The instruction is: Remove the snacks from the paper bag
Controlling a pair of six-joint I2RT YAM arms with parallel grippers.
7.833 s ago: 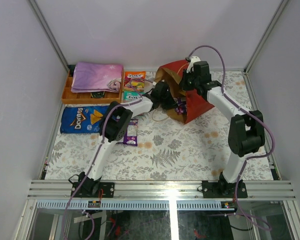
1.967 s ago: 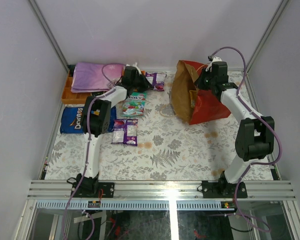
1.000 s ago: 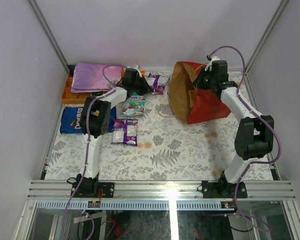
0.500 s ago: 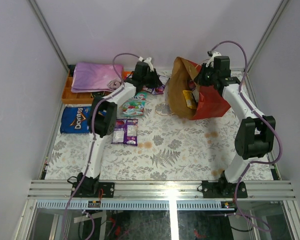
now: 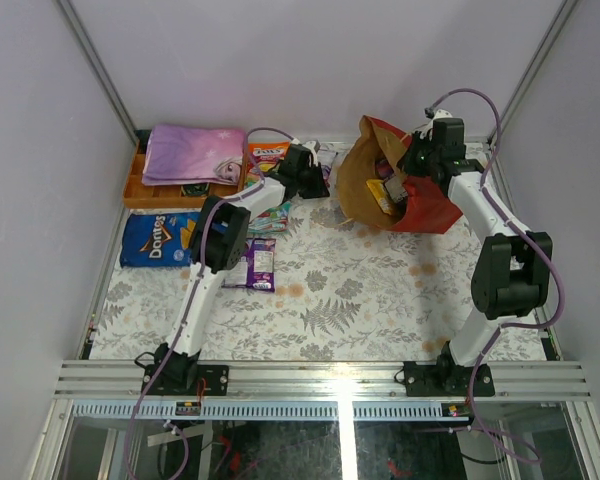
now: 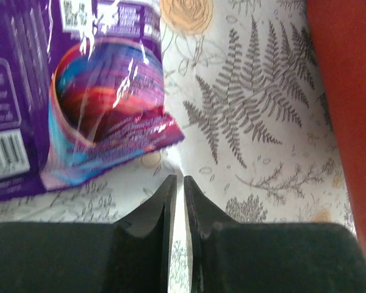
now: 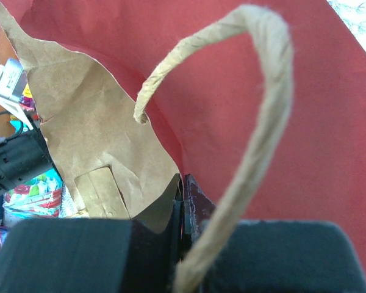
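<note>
The right gripper (image 7: 182,183) is clamped tight on the rim of the paper bag (image 7: 341,152), apparently to hold its mouth tipped open toward the left arm (snacks (image 5: 384,192) show inside, yellow among them). The left gripper (image 6: 175,183) is all but closed on nothing. It hovers low over the table (image 6: 256,122), between a purple packet (image 6: 104,91) lying outside and the bag's red wall.

Left end effector (image 6: 183,186) nearly closed, right end effector (image 7: 182,183) pinched shut
</note>
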